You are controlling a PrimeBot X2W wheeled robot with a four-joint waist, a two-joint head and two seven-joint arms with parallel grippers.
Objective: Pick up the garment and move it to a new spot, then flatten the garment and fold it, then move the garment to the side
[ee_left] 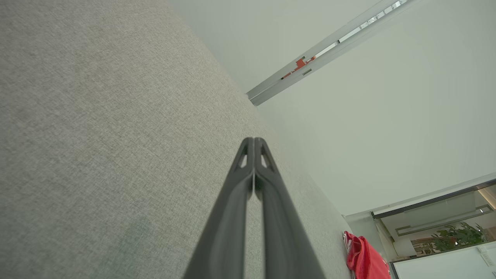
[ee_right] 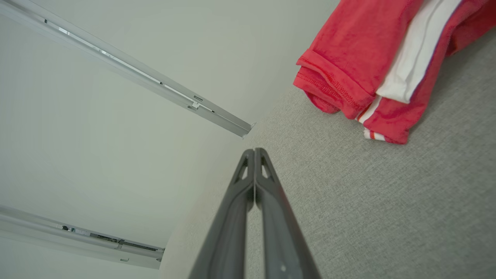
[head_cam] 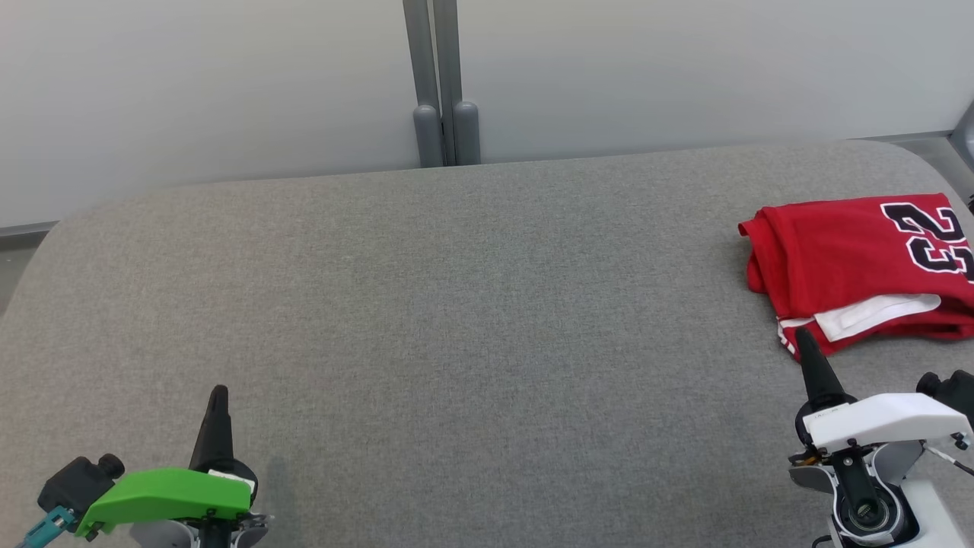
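Observation:
The garment (head_cam: 852,266) is a red jersey with a black and white number and white trim. It lies folded at the right edge of the grey table (head_cam: 456,320). In the right wrist view the garment (ee_right: 372,58) is at the upper right, and in the left wrist view the garment (ee_left: 366,259) is far off at the lower right. My right gripper (head_cam: 803,339) is shut and empty, its tip just at the jersey's near edge. My left gripper (head_cam: 219,396) is shut and empty at the lower left, far from the jersey. The tips meet in both wrist views: left gripper (ee_left: 254,140), right gripper (ee_right: 254,151).
A pale wall stands behind the table, with a grey double post (head_cam: 441,91) at its middle. The table's far corners are rounded. A strip of floor shows at the far right (head_cam: 936,152).

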